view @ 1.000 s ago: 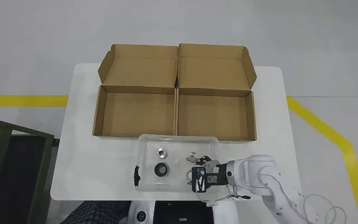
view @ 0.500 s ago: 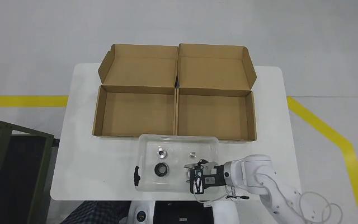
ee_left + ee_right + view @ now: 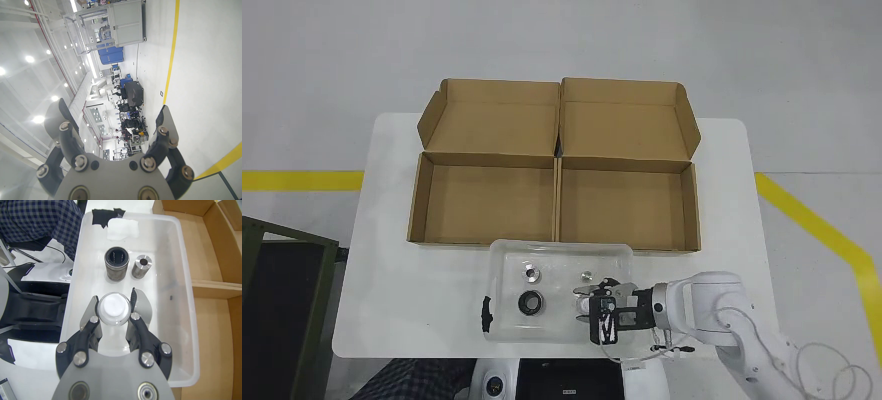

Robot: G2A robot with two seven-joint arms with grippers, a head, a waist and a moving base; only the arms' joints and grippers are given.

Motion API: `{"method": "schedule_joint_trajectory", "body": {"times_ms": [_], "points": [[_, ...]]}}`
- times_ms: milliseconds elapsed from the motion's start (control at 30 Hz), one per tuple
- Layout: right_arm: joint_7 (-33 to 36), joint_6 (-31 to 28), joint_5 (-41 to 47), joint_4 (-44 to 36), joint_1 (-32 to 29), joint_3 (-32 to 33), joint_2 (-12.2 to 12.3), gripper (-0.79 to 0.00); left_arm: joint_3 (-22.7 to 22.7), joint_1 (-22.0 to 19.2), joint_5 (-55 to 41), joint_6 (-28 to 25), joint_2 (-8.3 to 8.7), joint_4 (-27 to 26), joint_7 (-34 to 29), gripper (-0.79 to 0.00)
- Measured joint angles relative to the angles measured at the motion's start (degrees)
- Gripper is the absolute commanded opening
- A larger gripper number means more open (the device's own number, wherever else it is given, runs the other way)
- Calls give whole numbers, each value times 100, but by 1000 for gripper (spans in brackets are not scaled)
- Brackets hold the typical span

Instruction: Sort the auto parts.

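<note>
White worktop (image 3: pixel 392 250) with open cardboard boxes (image 3: pixel 487 205) behind a clear plastic bin (image 3: pixel 186 275), right gripper (image 3: pixel 114 295) inside the bin pinching a white round part (image 3: pixel 114 308), dark bearing (image 3: pixel 116 263) and steel sleeve (image 3: pixel 141 266) upright side by side near it, left gripper (image 3: pixel 112 105) spread wide, facing a workshop hall

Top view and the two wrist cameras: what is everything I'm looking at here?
table: one, white, under everything.
cardboard boxes: two, brown, open, side by side.
bin: one, clear plastic, in front of the boxes.
tape patch: one, black, on the bin's end.
paper scrap: one, white, beside the tape patch.
bearing: one, steel with black ring, upright in the bin.
bushing: one, silver, upright beside the bearing.
round part: one, white, in the bin.
left gripper: grey-black, open, facing the hall.
right gripper: grey-black, gripping the round part.
</note>
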Motion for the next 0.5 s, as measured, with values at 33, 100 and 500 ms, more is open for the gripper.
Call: {"method": "schedule_joint_trajectory", "body": {"times_ms": [33,100,500], "points": [[-64,24,18,-20,-12,22,4,-785,0,0,0,0,0,0,0,0],[-262,121,71,-34,-37,71,8,-785,0,0,0,0,0,0,0,0],[-1836,532,897,126,-10,534,3,-785,0,0,0,0,0,0,0,0]]}}
